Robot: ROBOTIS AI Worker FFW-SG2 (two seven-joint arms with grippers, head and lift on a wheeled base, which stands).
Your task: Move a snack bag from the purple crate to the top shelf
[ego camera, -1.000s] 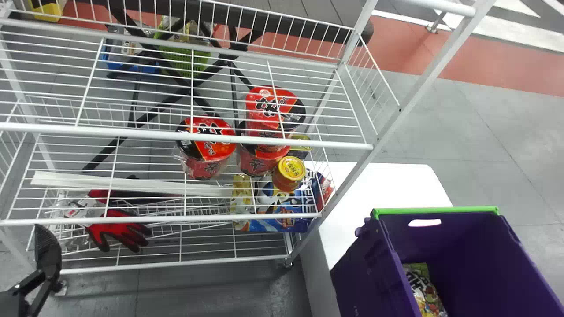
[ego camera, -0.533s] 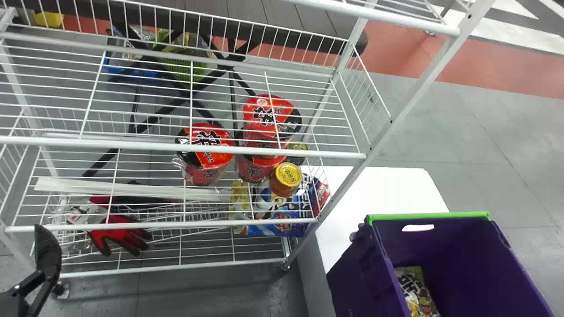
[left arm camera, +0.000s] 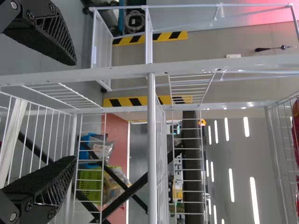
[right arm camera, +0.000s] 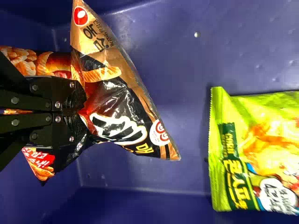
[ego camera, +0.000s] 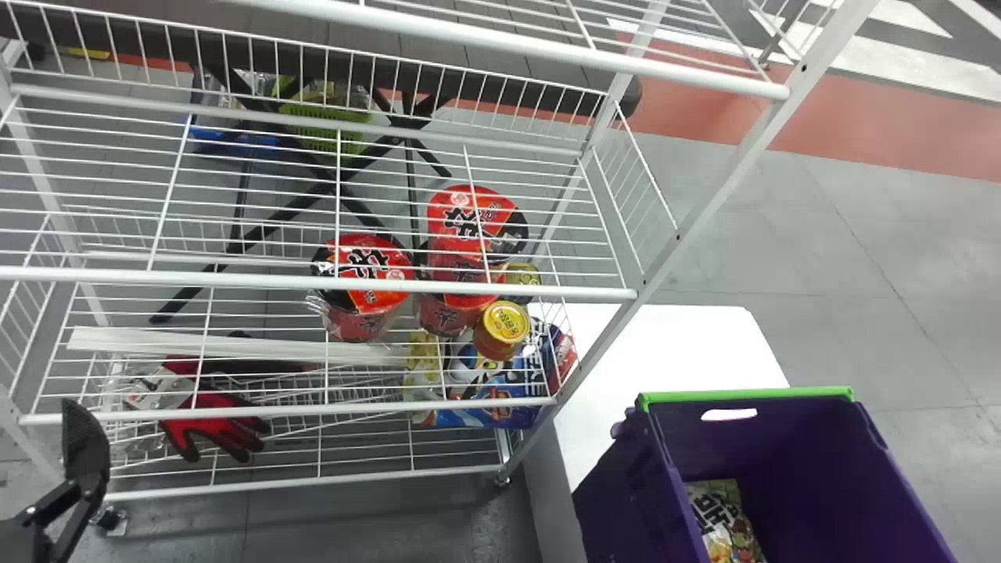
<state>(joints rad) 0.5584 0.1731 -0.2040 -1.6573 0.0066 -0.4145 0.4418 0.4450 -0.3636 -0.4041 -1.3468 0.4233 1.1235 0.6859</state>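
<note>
Grey floor (ego camera: pixel 844 258) under the white rack (ego camera: pixel 391 286); inside the purple crate (ego camera: pixel 626 500), the right gripper (right arm camera: pixel 82 111) pinches the black-and-orange snack bag (right arm camera: pixel 117 100). Grasp looks made; next, lift it clear! Left gripper (left arm camera: pixel 74 111) spread wide.

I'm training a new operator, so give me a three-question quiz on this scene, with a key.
1. True or false: the left gripper is open and holds nothing.

2. Which thing is the right gripper closed on?
A) a green bag
B) a black-and-orange snack bag
C) a red glove

3. Fill in the colour: the strip along the far rim of the purple crate is ____.

Key: 1 true; 2 B; 3 green.
</note>
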